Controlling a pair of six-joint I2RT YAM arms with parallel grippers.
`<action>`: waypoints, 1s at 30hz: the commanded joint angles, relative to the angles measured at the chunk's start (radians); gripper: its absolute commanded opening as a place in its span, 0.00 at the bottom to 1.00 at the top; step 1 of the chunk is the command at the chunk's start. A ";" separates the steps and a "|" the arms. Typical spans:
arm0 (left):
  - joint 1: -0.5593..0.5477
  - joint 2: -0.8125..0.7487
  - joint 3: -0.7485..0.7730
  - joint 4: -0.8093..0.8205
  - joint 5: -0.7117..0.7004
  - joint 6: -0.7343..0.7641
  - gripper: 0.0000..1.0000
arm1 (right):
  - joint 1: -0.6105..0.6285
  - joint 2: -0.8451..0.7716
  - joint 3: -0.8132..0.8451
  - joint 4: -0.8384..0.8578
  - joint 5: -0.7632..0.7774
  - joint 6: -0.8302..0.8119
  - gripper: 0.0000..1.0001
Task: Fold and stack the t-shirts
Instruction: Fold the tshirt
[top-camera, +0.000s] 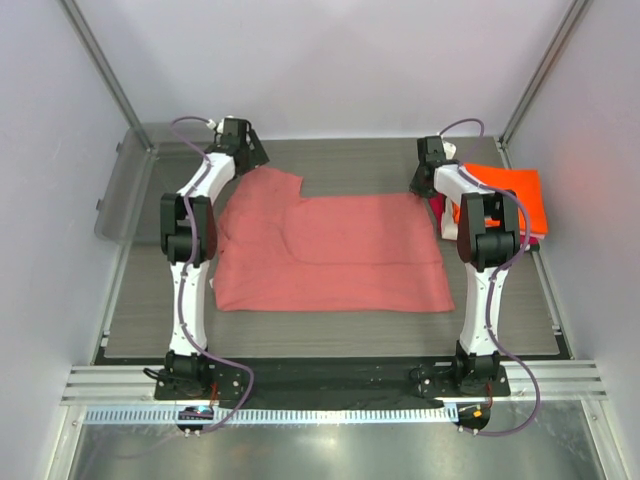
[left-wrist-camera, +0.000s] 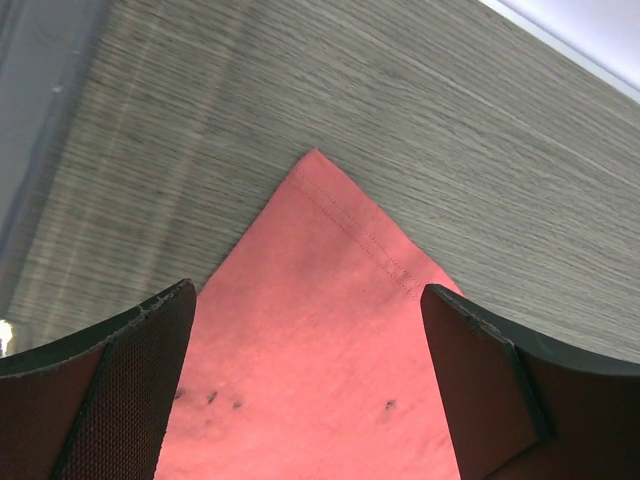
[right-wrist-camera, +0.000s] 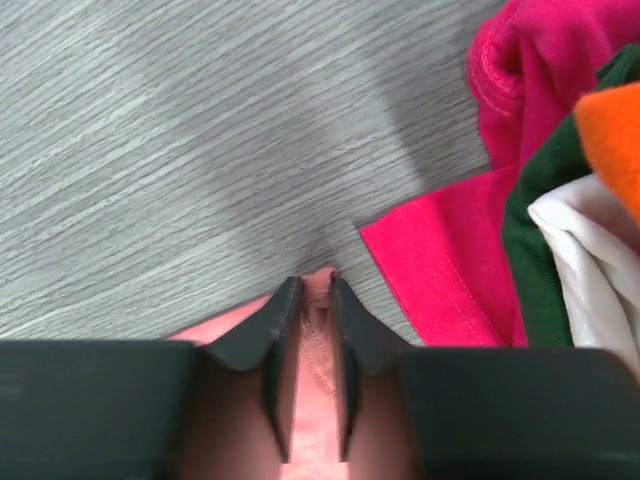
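Nearest the arm bases, bare desk (top-camera: 330, 330), and then the salmon-pink t-shirt (top-camera: 330, 255) spread flat across the middle. Its near hem runs straight and a sleeve juts out at the far left.

At the shirt's far right corner the right gripper (right-wrist-camera: 315, 290) is clenched. Its two fingers pinch the pink hem, with the cloth squeezed up between them. At the far left corner the left gripper (left-wrist-camera: 308, 295) is released. Its fingers are spread wide and hang over the pointed, stitched pink corner without touching it.

Just beyond and to the right of that pinched corner lies a heap. The magenta-red t-shirt (right-wrist-camera: 450, 250) is lowest, and a dark green cloth (right-wrist-camera: 530, 230) and the white t-shirt (right-wrist-camera: 580, 240) are bunched on it. The bright orange t-shirt (top-camera: 510, 195) is on top.

Far left, the clear grey tray (top-camera: 120, 190) sits at the desk's back corner. Every shirt lies outside it, on the desk.
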 joint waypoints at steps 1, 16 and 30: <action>0.011 0.013 0.046 -0.003 -0.020 0.024 0.94 | 0.007 0.012 0.018 0.001 -0.010 -0.016 0.21; 0.034 0.116 0.148 -0.001 -0.016 0.044 0.80 | 0.007 -0.007 0.005 0.010 -0.022 -0.010 0.04; 0.027 0.257 0.321 -0.148 -0.042 0.053 0.46 | 0.002 -0.038 -0.019 0.030 -0.053 -0.005 0.02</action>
